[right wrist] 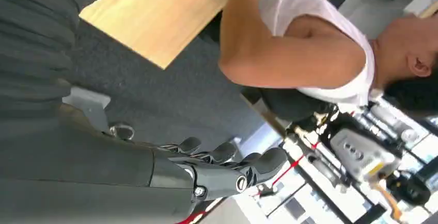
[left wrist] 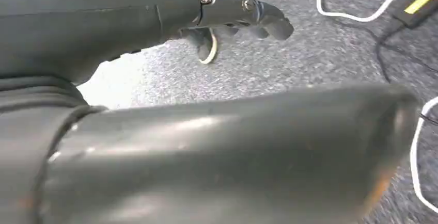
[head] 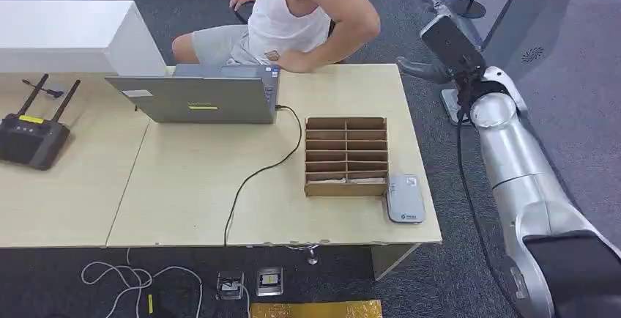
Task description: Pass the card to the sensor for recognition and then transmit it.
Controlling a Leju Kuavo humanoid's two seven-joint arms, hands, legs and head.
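The grey-white card sensor [head: 405,198] lies flat near the table's front right corner, beside a cardboard slotted box [head: 346,157]. Something pale, maybe cards, lies in the box's nearest slots [head: 344,179]. My right hand [head: 445,38] is raised beyond the table's right edge, level with its far corner, near the seated person [head: 293,10]. In the right wrist view its fingers [right wrist: 227,164] are stretched out and hold nothing, with the person's arm [right wrist: 289,53] beyond them. My left hand [left wrist: 240,12] hangs over the carpet, fingers loose and empty.
A grey laptop [head: 198,98] stands at the table's [head: 190,201] far middle, its black cable trailing over the front edge. A black remote controller with antennas sits at the left. White cables [head: 132,278] and floor sockets [head: 253,283] lie below the table.
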